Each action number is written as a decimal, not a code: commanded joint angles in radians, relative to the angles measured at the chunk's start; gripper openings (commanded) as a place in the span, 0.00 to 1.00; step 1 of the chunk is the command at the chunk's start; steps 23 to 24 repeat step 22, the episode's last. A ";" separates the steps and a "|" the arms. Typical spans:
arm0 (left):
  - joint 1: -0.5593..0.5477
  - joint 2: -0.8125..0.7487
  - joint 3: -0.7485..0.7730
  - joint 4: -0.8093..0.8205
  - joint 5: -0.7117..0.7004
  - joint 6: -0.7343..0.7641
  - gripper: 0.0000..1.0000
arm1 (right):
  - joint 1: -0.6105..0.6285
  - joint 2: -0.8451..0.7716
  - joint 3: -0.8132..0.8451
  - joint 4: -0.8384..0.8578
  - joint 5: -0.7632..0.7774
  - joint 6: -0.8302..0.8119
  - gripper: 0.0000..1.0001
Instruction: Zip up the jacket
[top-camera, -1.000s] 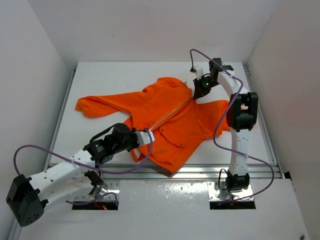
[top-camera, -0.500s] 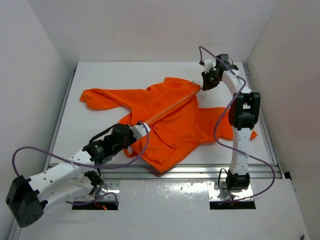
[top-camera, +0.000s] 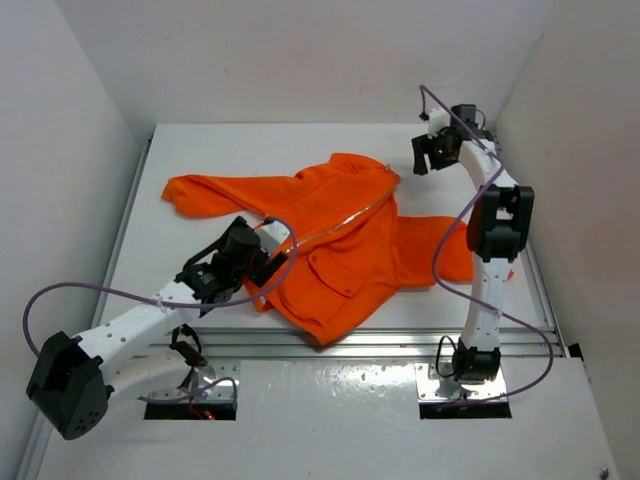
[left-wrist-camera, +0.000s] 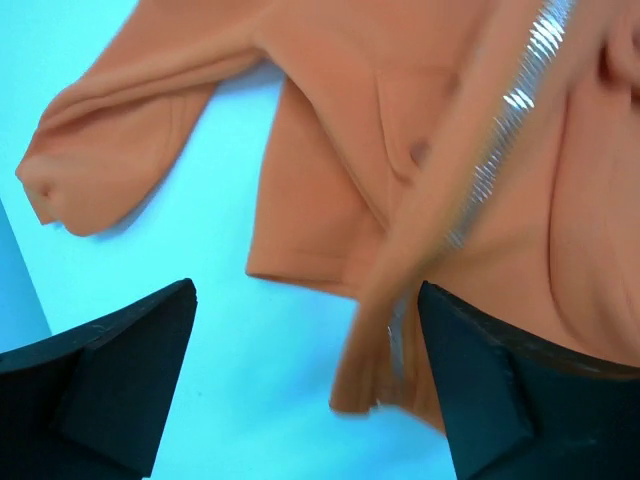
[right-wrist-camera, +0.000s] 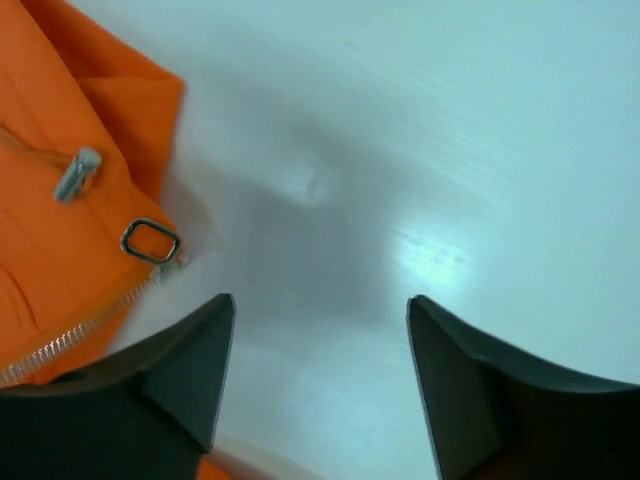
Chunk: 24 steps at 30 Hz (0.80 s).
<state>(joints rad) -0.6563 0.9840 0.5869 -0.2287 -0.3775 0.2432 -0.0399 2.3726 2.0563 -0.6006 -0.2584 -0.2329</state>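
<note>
A white table (top-camera: 230, 150) is lying flat inside a plain enclosure, with a pale back wall (top-camera: 300, 60), a left wall (top-camera: 60, 150) and a right wall (top-camera: 585, 150) standing around it. Metal rails are running along its left side (top-camera: 124, 235), right side (top-camera: 533, 265) and near edge (top-camera: 400, 341). In front of the near rail a glossy white panel (top-camera: 330, 415) is catching the light.
</note>
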 joint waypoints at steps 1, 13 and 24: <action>0.030 0.041 0.128 0.083 0.012 -0.035 1.00 | -0.052 -0.189 -0.118 0.088 -0.013 0.026 0.71; 0.147 0.407 0.715 -0.159 0.086 -0.177 1.00 | -0.086 -0.739 -0.542 -0.042 -0.288 0.110 1.00; 0.328 0.478 0.763 -0.159 0.198 -0.257 1.00 | -0.254 -0.935 -0.910 -0.027 -0.260 0.139 1.00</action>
